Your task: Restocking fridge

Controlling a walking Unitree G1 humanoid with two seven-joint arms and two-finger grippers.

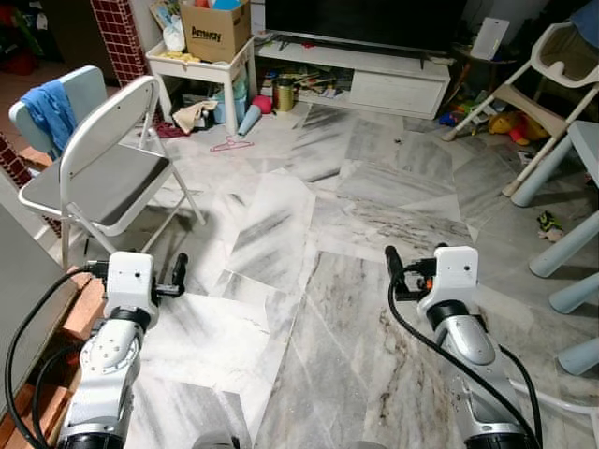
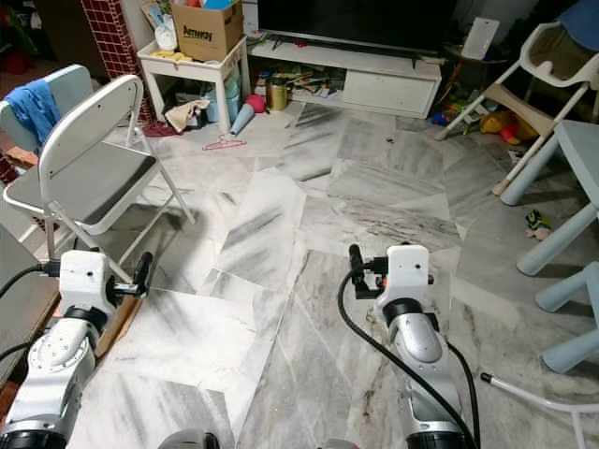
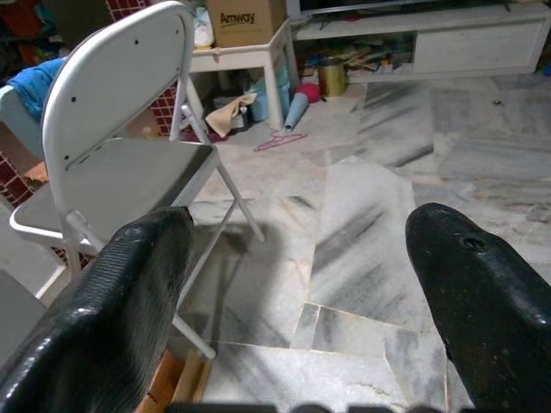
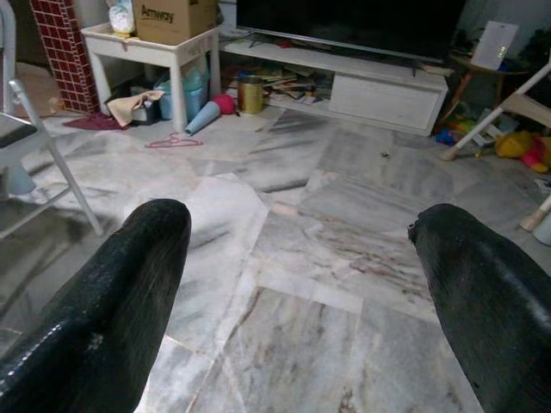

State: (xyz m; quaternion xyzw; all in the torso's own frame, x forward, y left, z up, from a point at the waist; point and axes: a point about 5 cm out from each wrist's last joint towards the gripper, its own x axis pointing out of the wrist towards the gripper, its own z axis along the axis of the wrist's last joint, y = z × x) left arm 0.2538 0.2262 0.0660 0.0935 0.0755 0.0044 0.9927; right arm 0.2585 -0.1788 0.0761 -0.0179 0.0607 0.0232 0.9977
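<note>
Underfoot grey marble floor [image 1: 374, 309], folding chair [image 1: 112, 168] left

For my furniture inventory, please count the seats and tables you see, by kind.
Folding chairs: 1, grey
High chairs: 1, white
Small white tables: 1, under a cardboard box
Light blue tables: 1, at the right edge
Light blue chairs: 1, under a blue towel
Small dark tables: 1, beside the TV
Total: at least 6

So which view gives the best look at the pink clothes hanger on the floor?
The right wrist view: the pink hanger lies unblocked, its outline clear. The left wrist view shows it similarly but slightly blurrier. In both eye views it is small and distant, near the white side table.
</note>
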